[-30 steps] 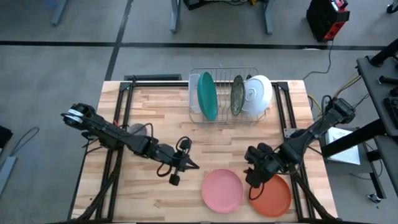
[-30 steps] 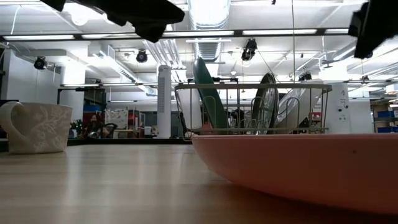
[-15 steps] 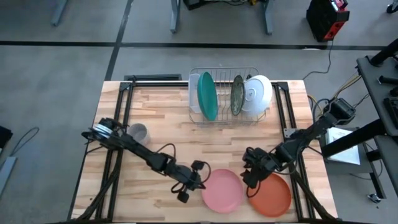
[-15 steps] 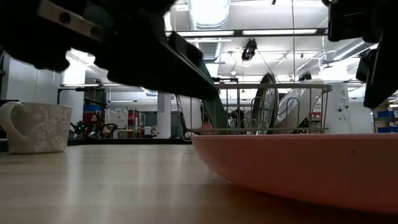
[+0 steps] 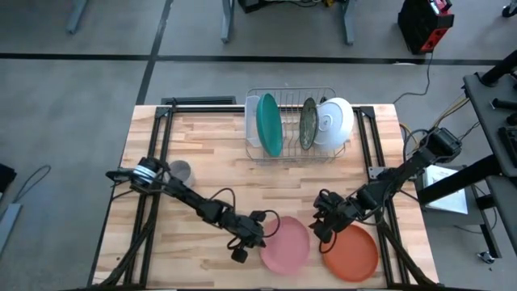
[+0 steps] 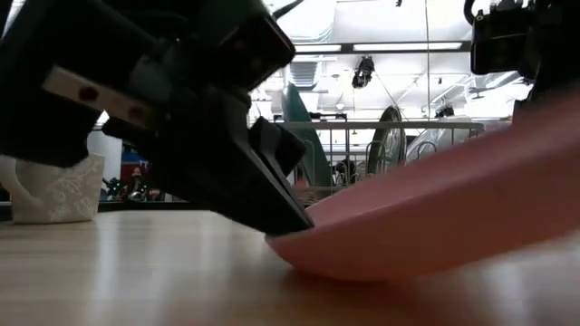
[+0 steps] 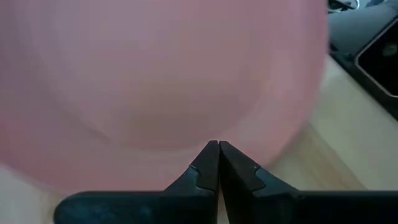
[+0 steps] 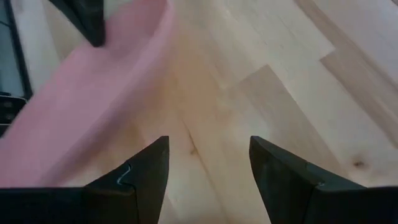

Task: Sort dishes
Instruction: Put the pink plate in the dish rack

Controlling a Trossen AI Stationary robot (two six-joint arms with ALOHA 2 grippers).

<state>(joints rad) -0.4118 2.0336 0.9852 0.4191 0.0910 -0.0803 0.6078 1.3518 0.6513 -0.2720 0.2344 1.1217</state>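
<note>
- Near the table's (image 5: 202, 145) front edge, around 6 o'clock, I see the pink plate (image 5: 285, 245) tilted, one edge down on the wood.
- My left gripper (image 5: 257, 237) is at the plate's 9 o'clock rim, jaws pressed together.
- My right gripper (image 5: 324, 226) sits at its 3 o'clock side, jaws wide, holding nothing.
- At 4 o'clock lies the orange-red plate (image 5: 353, 252).
- Toward 12 o'clock, the rack (image 5: 291, 97) holds the teal plate (image 5: 269, 124), green plate (image 5: 308, 124) and white bowl (image 5: 334, 121).

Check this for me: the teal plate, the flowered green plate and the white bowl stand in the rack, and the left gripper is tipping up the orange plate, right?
Not quite. The left gripper is tipping up the pink plate, as the high view shows; the orange-red plate lies flat beside it. The rest is right.
</note>
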